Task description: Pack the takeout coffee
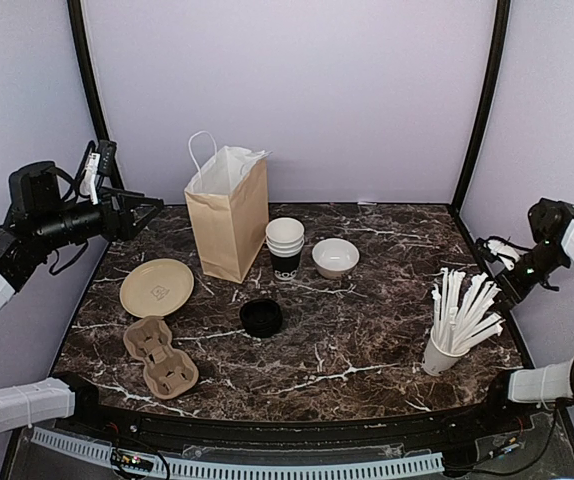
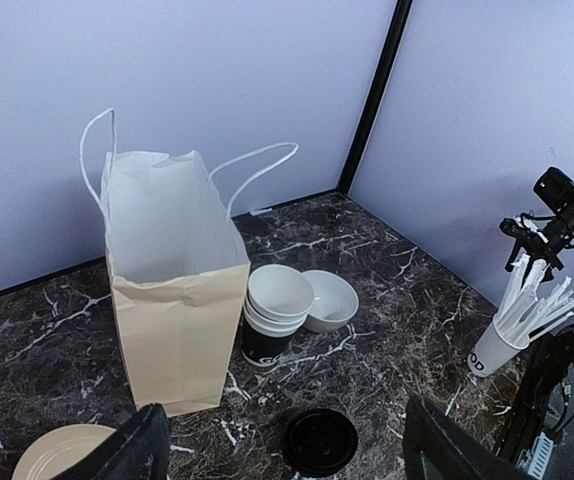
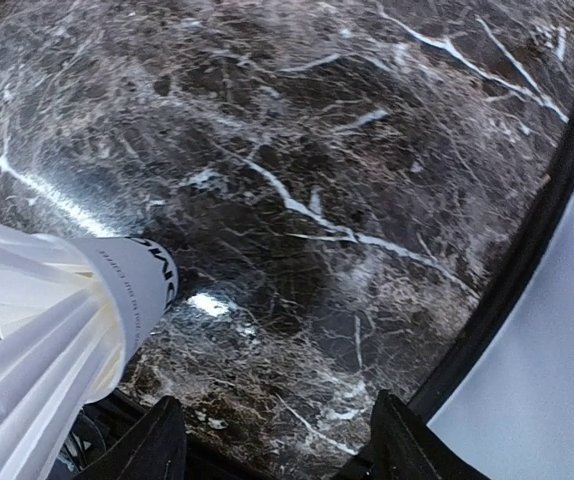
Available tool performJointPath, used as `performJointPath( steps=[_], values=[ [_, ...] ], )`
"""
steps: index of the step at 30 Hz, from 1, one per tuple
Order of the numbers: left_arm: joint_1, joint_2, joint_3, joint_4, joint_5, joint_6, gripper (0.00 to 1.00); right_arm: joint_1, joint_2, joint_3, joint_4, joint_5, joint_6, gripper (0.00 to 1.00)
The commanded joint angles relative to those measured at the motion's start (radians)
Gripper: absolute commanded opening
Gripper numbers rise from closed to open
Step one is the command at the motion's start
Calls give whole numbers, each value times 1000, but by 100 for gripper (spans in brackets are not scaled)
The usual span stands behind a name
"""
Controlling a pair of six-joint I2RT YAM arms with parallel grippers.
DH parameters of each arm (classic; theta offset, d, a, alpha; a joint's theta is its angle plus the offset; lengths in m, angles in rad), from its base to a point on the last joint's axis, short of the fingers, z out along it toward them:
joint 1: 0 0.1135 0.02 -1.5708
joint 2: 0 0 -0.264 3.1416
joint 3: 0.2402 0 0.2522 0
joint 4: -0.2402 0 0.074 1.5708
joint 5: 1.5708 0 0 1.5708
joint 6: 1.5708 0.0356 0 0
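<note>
left gripper [image 1: 147, 213]: raised above the left edge of the tabletop [image 1: 367, 340], jaws spread, nothing between them.
right gripper [image 3: 277, 445]: raised at the right edge, near the straw cup [image 1: 445, 352], jaws apart, empty.
coffee cups [image 1: 285, 258]: black, nested in one upright stack, unlidded, standing on the tabletop between paper bag [image 1: 229, 225] and bowl [image 1: 335, 258], close to both.
lid [image 1: 261, 318]: black, lying on the tabletop, nearer the arms than the stack, apart from it.
plate [image 1: 156, 288], cup carrier [image 1: 161, 358]: left of the lid, carrier nearest the arms.
</note>
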Motion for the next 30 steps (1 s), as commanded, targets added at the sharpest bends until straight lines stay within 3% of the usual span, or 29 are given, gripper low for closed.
performJointPath(
  steps=[1, 19, 30],
  values=[
    [-4, 11, 3, 46, -3, -17, 82, 42, 13, -23, -68, -109, -76, 59],
    [-7, 68, -16, 68, -8, -52, 82, 149, 41, -147, 18, -89, -30, 44],
    [-13, 97, -17, 83, 0, -62, 83, 192, 63, -134, 85, -61, 46, 20]
  ],
)
